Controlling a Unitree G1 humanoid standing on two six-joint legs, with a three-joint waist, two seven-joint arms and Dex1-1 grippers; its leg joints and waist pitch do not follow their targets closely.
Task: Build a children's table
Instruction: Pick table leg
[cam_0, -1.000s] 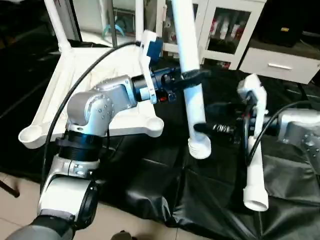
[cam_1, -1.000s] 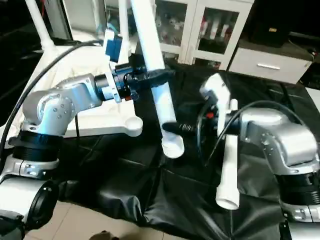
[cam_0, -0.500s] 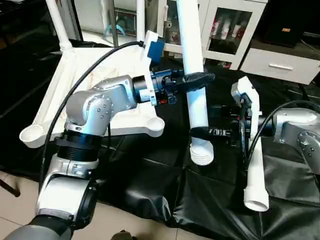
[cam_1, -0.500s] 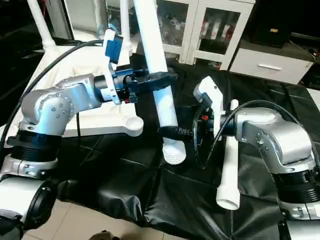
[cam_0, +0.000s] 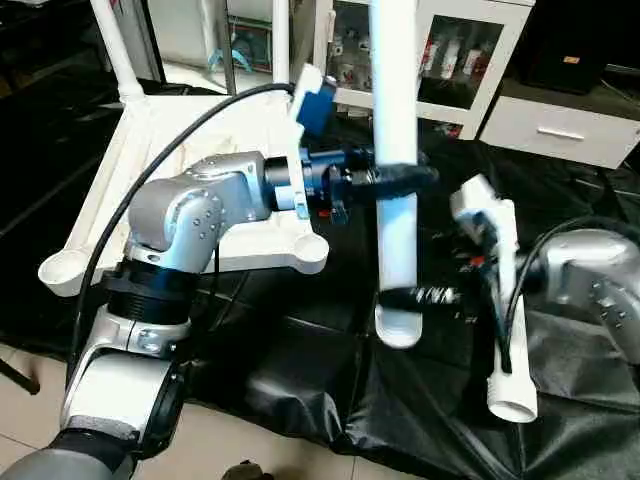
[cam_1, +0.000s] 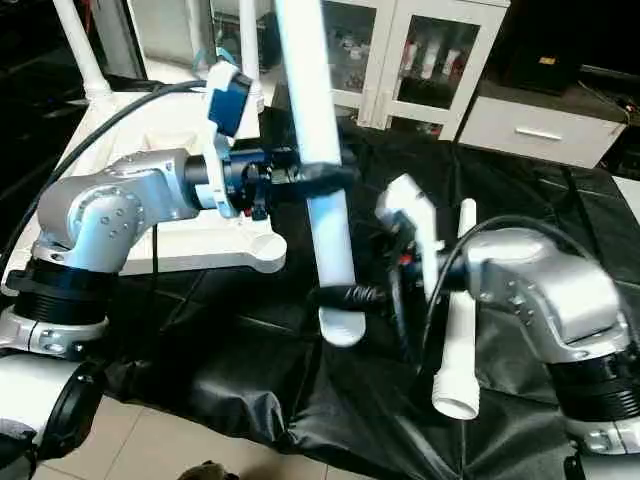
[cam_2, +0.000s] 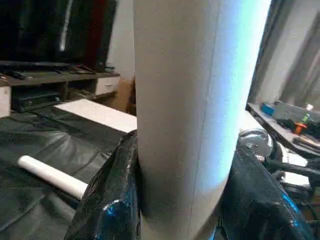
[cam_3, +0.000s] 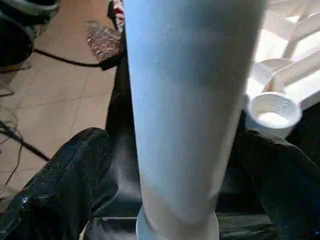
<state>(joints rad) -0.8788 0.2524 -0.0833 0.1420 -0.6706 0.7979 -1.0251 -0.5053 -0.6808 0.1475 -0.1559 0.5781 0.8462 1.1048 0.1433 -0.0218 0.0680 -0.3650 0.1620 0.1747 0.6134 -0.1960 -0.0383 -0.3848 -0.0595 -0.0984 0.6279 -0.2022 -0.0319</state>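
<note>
Left gripper (cam_0: 400, 180) clamps the leg (cam_0: 397, 200) upright, mid-shaft, above the black cover; right gripper (cam_0: 405, 297) straddles its lower end, jaws wide, not gripping. Keep it plumb until the right gripper has closed on it.

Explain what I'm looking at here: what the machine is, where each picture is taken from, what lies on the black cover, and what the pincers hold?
This is a humanoid robot with two silver arms, each ending in a black two-fingered pincer. The two wide pictures come from cameras on its head, looking down over its forearms. The two close-ups come from cameras on its wrists, looking along the fingers.

The left pincer is clamped on a long white tube, the held leg, which stands nearly upright above the black cover. The right pincer is wide open, its fingers either side of the tube's lower end, with gaps showing.

On the cover lie the white table top, upside down with round corner sockets, and a spare leg by the right arm.
</note>
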